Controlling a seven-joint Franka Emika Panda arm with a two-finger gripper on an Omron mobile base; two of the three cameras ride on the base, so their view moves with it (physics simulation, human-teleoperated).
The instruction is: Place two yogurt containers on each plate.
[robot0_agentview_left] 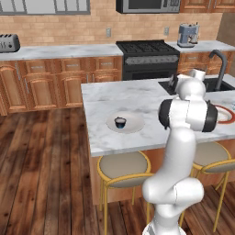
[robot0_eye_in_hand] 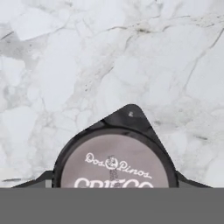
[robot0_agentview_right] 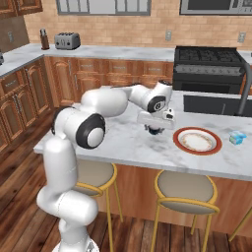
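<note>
dark yogurt cup with pale lid (robot0_eye_in_hand: 114, 168) mid-worktop, claw (robot0_agentview_right: 155, 129) pinched snug on its sides, red-rimmed plate (robot0_agentview_right: 197, 140) just beside by the front edge, light blue cup (robot0_agentview_right: 237, 138) past it, another navy cup (robot0_agentview_left: 120, 122) sitting on the grey plate (robot0_agentview_left: 135, 124)

The arm (robot0_agentview_right: 74, 162) is glossy white, built of rounded tubular segments with dark grey-black rings at the joints; its hand (robot0_agentview_right: 156, 119) is a flat white block.
</note>
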